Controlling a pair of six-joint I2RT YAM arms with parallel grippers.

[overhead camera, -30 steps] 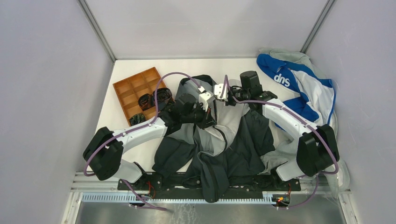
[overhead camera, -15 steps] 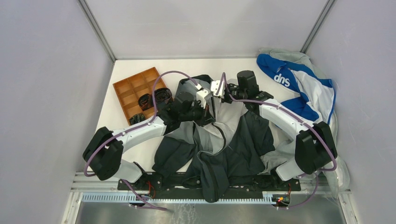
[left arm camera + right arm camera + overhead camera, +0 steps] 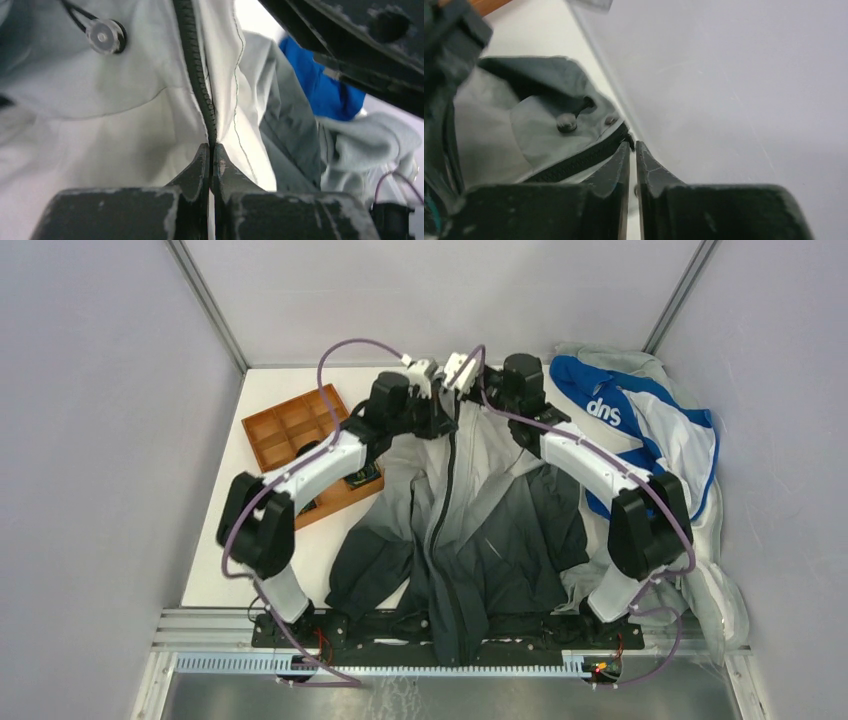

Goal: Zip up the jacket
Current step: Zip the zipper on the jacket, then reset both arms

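Note:
The jacket (image 3: 500,530) stretches from the near edge up into the air by the far wall, light grey at the collar and dark at the hem. Its dark zipper (image 3: 443,490) runs straight down the middle. Both grippers meet at the collar by the far wall. My left gripper (image 3: 440,405) (image 3: 211,147) is shut on the fabric edge along the zipper teeth (image 3: 197,65), with a cord toggle (image 3: 102,36) on its left. My right gripper (image 3: 474,398) (image 3: 632,143) is starting to open, with the top end of the zipper (image 3: 579,160) at its fingertips, beside two snaps (image 3: 566,122).
A brown compartment tray (image 3: 290,430) with dark items lies at the left, partly under my left arm. A blue-and-white garment (image 3: 640,430) (image 3: 325,85) is heaped at the far right, with grey cloth (image 3: 700,580) below it. The far wall (image 3: 724,100) stands right behind the grippers.
Both grippers have moved away toward the far wall with the collar, pulling the bunched jacket out and up and its zipper line straight. The left arm now reaches over the tray.

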